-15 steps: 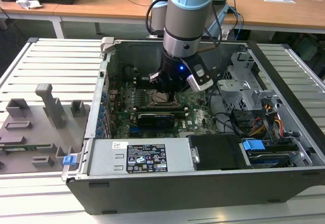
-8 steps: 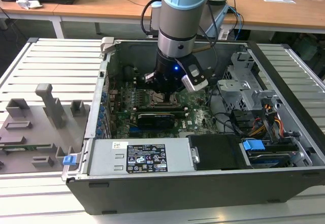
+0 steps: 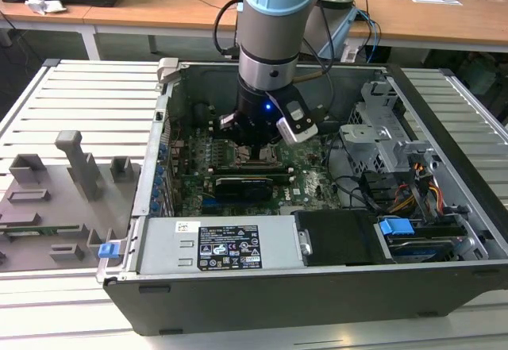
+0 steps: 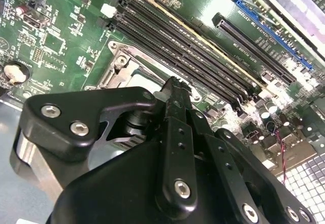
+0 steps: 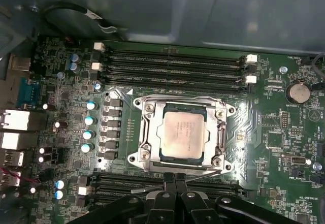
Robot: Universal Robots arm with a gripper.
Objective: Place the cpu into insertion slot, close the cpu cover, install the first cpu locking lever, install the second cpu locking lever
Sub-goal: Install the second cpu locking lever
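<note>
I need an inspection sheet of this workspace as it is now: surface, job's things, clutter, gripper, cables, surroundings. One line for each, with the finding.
Surface: slatted grey metal table carrying an open black computer case.
Job's things: small square silvery-grey cpu lies in the square insertion slot; thin silvery metal cpu cover lies down around it; a thin metal locking lever sticks out at the gripper's side of the socket.
Clutter: grey plastic fixture blocks on the table, at the exterior view's left.
Gripper: black gripper is low over the socket's edge, fingers together.
Cables: black wires and orange-yellow leads inside the case.
Surroundings: wooden desks behind.
</note>
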